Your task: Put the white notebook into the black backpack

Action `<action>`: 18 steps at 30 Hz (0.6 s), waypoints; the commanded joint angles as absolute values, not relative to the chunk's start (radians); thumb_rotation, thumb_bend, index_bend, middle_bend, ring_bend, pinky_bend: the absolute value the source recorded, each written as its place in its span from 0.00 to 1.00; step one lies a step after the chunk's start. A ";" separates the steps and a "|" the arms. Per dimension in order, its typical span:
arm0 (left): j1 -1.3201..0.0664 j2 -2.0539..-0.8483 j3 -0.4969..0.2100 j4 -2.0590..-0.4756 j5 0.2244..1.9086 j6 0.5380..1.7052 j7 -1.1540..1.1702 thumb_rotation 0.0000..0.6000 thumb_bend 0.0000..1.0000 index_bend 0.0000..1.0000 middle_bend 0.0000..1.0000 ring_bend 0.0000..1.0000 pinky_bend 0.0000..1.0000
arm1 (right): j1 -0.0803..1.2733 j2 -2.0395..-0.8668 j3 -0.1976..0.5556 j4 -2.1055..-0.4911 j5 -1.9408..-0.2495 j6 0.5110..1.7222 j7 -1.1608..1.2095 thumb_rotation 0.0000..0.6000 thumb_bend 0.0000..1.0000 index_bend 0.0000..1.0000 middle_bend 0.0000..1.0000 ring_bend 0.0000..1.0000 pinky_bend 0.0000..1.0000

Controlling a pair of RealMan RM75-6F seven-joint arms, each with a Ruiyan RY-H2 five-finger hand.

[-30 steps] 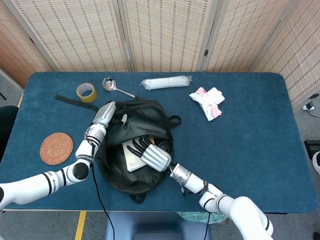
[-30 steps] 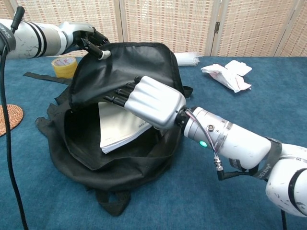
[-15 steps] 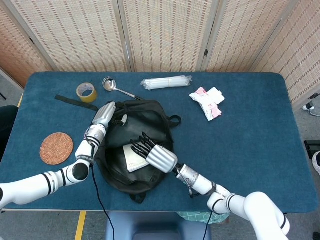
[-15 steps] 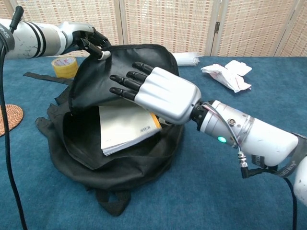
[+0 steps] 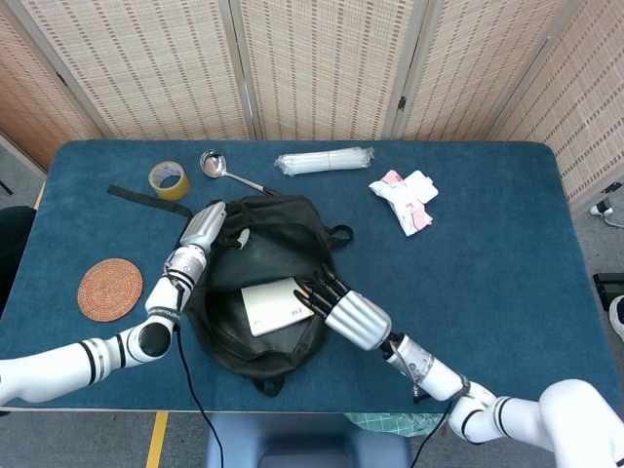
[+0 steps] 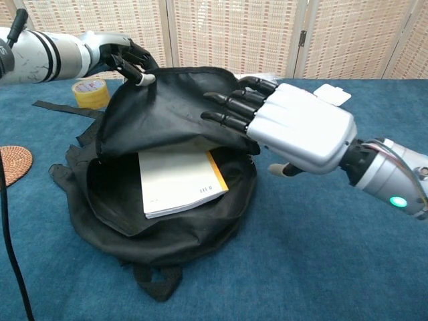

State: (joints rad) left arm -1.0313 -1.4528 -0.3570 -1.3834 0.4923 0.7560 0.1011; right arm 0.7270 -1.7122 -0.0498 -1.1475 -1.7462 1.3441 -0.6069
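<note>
My right hand (image 6: 301, 130) hovers at the near right of the backpack (image 5: 263, 292), fingers (image 6: 231, 107) spread and holding nothing, their tips over the raised flap. The notebook (image 6: 179, 182) lies flat inside the open backpack, apart from that hand. On the far left side, my left hand (image 5: 205, 226) pinches the flap's edge and holds it up. Left of the bag sits a coaster (image 5: 110, 289); farther back lie a tape roll (image 5: 169, 179), a ladle (image 5: 226, 172), a plastic sleeve (image 5: 325, 160) and a white packet (image 5: 405, 199).

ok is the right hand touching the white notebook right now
Apart. The chest view shows the right hand raised clear of the white notebook, which lies alone inside the black backpack.
</note>
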 commanded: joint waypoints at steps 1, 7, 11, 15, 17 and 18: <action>-1.027 -1.447 -0.354 -1.394 0.495 0.762 0.103 1.00 0.50 0.39 0.29 0.23 0.00 | 0.693 -1.674 -0.068 -1.180 -1.748 1.356 -0.602 1.00 0.06 0.00 0.03 0.15 0.10; -1.011 -1.421 -0.357 -1.432 0.512 0.754 0.086 1.00 0.43 0.29 0.24 0.20 0.00 | 0.645 -1.617 -0.088 -1.219 -1.757 1.377 -0.575 1.00 0.06 0.00 0.03 0.15 0.10; -0.986 -1.387 -0.358 -1.480 0.554 0.747 0.059 1.00 0.42 0.26 0.23 0.19 0.00 | 0.614 -1.578 -0.091 -1.243 -1.771 1.414 -0.555 1.00 0.06 0.00 0.04 0.15 0.11; -0.949 -1.347 -0.361 -1.531 0.626 0.752 0.019 1.00 0.42 0.26 0.23 0.19 0.00 | 0.580 -1.533 -0.088 -1.268 -1.769 1.443 -0.530 1.00 0.06 0.00 0.05 0.16 0.11; -0.929 -1.330 -0.367 -1.547 0.652 0.754 -0.010 1.00 0.41 0.25 0.23 0.18 0.00 | 0.564 -1.513 -0.084 -1.277 -1.768 1.458 -0.519 1.00 0.06 0.00 0.05 0.17 0.11; -0.920 -1.323 -0.370 -1.552 0.663 0.755 -0.024 1.00 0.40 0.25 0.23 0.18 0.00 | 0.557 -1.505 -0.082 -1.281 -1.766 1.464 -0.512 1.00 0.06 0.00 0.05 0.17 0.11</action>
